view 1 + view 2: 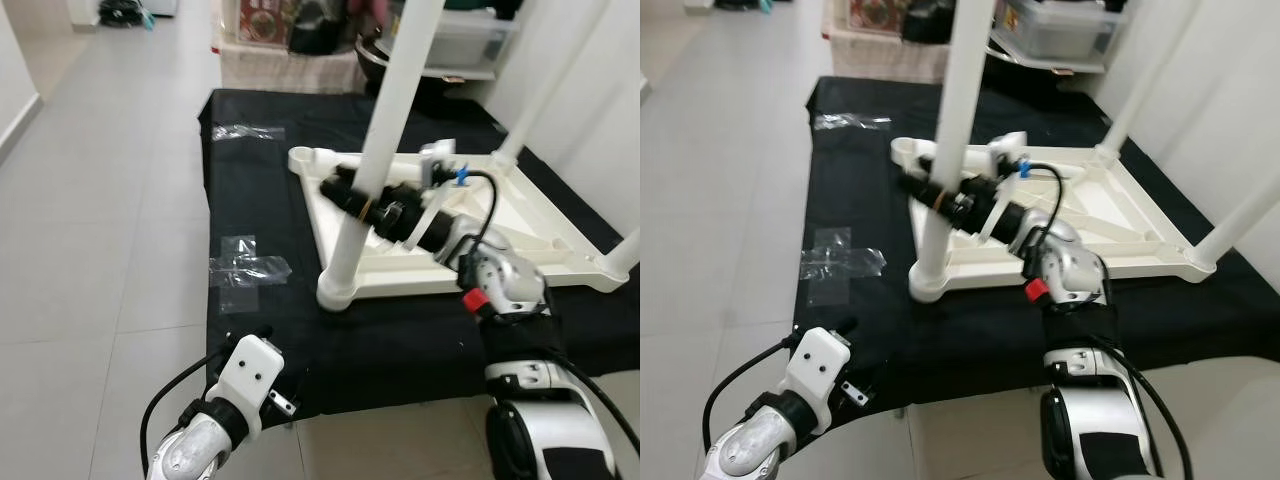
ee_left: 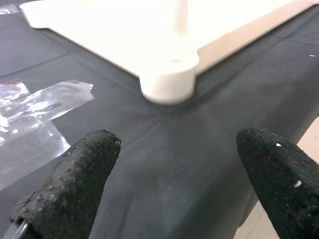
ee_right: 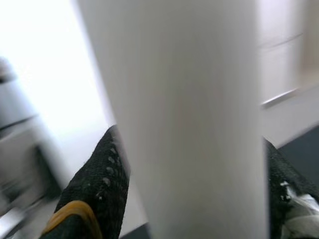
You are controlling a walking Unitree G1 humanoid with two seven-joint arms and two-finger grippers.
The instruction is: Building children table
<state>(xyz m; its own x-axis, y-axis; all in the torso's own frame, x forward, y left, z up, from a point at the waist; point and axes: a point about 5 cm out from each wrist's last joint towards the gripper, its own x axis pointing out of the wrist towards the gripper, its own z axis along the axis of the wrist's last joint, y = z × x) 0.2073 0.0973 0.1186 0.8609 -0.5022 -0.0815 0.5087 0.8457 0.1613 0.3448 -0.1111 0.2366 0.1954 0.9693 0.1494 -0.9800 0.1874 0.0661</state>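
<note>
Spread, the left end effector (image 2: 174, 164) idles while the right end effector (image 1: 352, 192) pinches a leg (image 1: 385, 130) already standing in the upturned tabletop (image 1: 520, 255).

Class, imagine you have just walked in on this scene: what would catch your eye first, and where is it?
First, the white children's table, lying upside down on a black cloth spread over a raised work table, legs pointing up. At the near corner the right gripper is closed around one leg. The left gripper hovers open over the cloth's near edge, beside clear plastic wrapping.
</note>
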